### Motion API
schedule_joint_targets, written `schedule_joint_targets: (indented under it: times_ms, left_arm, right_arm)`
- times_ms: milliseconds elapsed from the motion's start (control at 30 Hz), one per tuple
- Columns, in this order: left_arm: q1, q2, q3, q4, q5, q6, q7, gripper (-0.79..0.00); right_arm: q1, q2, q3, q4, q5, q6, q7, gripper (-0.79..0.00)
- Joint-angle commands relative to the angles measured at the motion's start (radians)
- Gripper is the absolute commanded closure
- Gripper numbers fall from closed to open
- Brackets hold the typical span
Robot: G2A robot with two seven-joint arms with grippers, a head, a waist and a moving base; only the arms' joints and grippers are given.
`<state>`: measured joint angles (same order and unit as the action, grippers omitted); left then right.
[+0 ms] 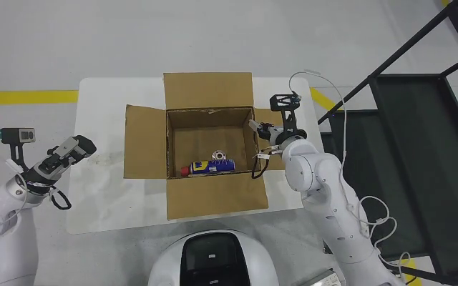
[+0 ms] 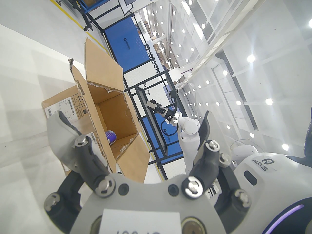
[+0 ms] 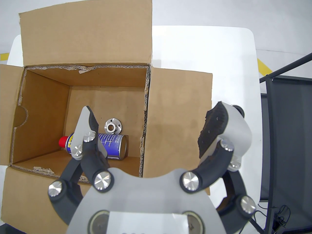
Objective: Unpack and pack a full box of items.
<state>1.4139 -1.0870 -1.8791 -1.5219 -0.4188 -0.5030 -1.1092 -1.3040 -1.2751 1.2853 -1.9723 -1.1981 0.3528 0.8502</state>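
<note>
Box (image 1: 145, 141): open. Inside, by near wall: spray can (image 1: 211, 167) on its side, metal flange (image 1: 219, 154) just beside. R gripper (image 3: 151, 108): spread, empty, over box's right flap. L gripper (image 2: 132, 114): spread, empty, well left of box.

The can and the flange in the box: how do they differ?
The can is long, blue with a red cap, lying on its side; the flange is small, bare silver metal with a centre hole. The can lies along the box wall nearest the robot; the flange sits just beyond it. Both are inside the box.
</note>
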Motion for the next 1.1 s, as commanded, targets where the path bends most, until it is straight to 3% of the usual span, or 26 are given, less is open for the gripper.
schedule_joint_targets:
  times_ms: [0, 767, 1067]
  left_arm:
    - [0.000, 0.000, 0.000, 0.000, 0.000, 0.000, 0.000, -0.785]
    - [0.000, 0.000, 0.000, 0.000, 0.000, 0.000, 0.000, -0.785]
    - [0.000, 0.000, 0.000, 0.000, 0.000, 0.000, 0.000, -0.785]
  right_arm:
    - [0.000, 0.000, 0.000, 0.000, 0.000, 0.000, 0.000, -0.785]
    - [0.008, -0.003, -0.022, 0.007, -0.004, -0.007, -0.004, -0.785]
    - [0.173, -0.037, -0.193, 0.068, 0.036, 0.096, 0.290, -0.785]
